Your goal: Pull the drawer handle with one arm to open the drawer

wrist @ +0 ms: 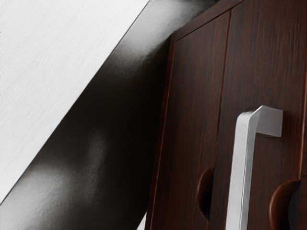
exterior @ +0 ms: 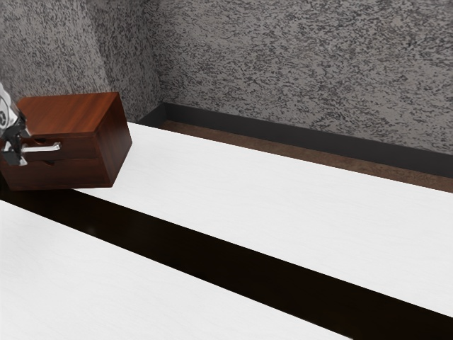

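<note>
One small wooden box sits on the white table, far over at the exterior view's left. It has a drawer in its front with a shiny metal handle. The drawer looks shut; I see no gap around it.

The gripper is right at the handle, at the very edge of the exterior view. I cannot tell if the gripper is open or closed, because most of it is cut off there. In the wrist view the handle is very close, and so is the dark wood of the drawer front.

Some things could go wrong from here. If the hold on the handle is not tight, the gripper may slip off the smooth metal when the arm pulls. Then the drawer would stay shut.

The box looks small and light. A hard pull may drag the whole box across the table and leave the drawer shut. The box stands just beside a dark strip in the table, so it may slide onto that.

The hand also seems near one end of the handle. A pull from there, or a crooked pull, may make the drawer jam. A slow, straight pull looks safest.
</note>
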Controlling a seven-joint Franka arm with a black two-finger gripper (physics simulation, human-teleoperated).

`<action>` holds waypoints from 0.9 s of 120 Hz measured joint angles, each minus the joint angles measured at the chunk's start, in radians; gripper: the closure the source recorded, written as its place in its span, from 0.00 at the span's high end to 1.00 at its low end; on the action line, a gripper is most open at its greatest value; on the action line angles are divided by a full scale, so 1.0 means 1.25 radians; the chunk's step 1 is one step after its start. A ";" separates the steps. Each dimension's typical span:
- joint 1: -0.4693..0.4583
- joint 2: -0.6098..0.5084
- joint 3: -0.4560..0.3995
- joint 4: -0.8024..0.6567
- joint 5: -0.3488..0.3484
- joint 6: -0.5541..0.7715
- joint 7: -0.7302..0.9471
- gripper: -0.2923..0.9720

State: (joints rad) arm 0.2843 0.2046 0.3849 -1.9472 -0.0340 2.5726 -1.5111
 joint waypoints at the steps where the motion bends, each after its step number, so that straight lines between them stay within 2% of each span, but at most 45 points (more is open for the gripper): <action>1: 0.001 0.002 0.000 0.002 -0.001 0.000 0.000 0.77; 108: 0.029 0.125 -0.033 0.099 -0.062 0.007 0.015 0.76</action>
State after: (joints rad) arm 0.3204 0.3609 0.3436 -1.8233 -0.1109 2.5812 -1.4928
